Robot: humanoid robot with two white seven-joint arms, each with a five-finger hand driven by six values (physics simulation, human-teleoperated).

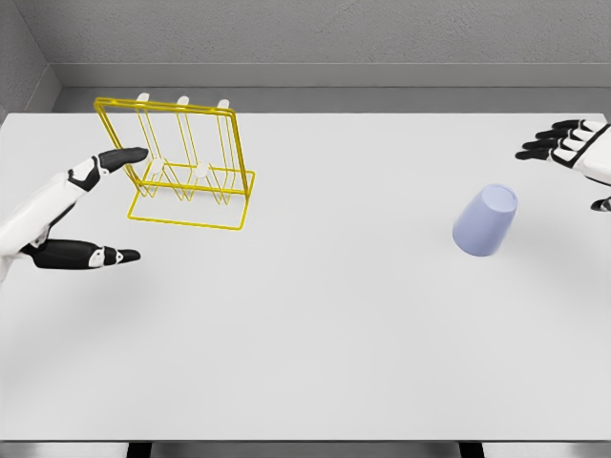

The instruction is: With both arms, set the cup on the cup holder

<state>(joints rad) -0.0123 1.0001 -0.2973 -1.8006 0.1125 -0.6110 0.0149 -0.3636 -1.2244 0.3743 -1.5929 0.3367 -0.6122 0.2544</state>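
The cup (486, 221) stands upside down on the counter (315, 353), free, near the open right robot hand (570, 148), probably poised to grasp it, while the open left robot hand (91, 205) flanks the holder (181, 167), seemingly to steady it.

- One pale blue cup (485, 221).
- One yellow wire cup holder (181, 172), with three white pegs.
- Two robot hands: left robot hand (81, 215), right robot hand (573, 153).
- One white worktop (305, 334).

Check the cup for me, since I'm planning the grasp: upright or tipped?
Upright, but mouth down. The cup stands on the table, flat base facing up toward the camera, untouched by either hand.
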